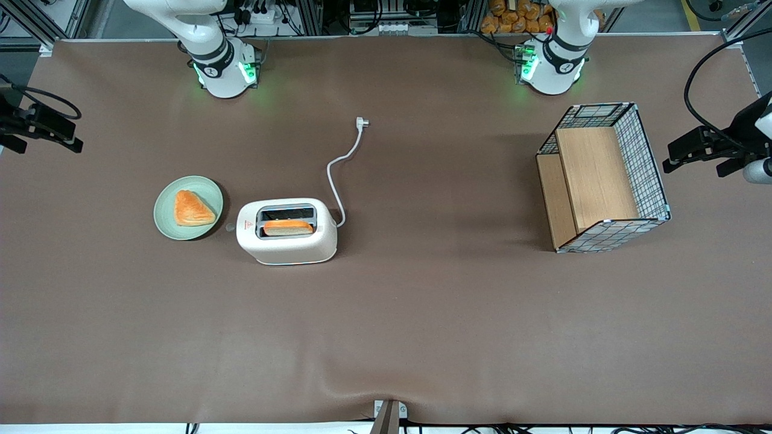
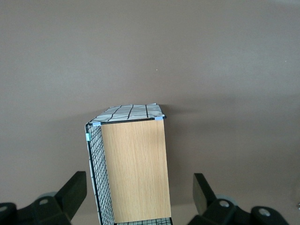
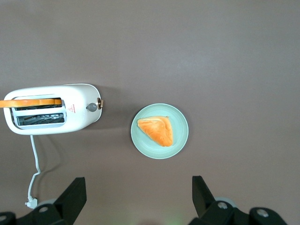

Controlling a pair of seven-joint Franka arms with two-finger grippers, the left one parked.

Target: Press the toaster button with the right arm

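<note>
The cream-white toaster [image 1: 286, 232] stands on the brown table with a bread slice [image 1: 287, 227] in the slot nearer the front camera. It also shows in the right wrist view [image 3: 51, 115]. The toaster button [image 1: 229, 227] is a small pale round knob on the short end by the red triangle mark, facing the plate; the wrist view shows it too [image 3: 92, 107]. My right gripper [image 1: 60, 135] hangs at the working arm's end of the table, well away from the toaster and high above it. In the wrist view the gripper [image 3: 139, 197] is open and empty.
A green plate [image 1: 163, 217] with a triangular pastry [image 1: 193, 208] sits beside the toaster's button end. The white cord [image 1: 338, 175] runs from the toaster to a plug [image 1: 362, 122]. A wire basket [image 1: 648, 163] with wooden panels lies toward the parked arm's end.
</note>
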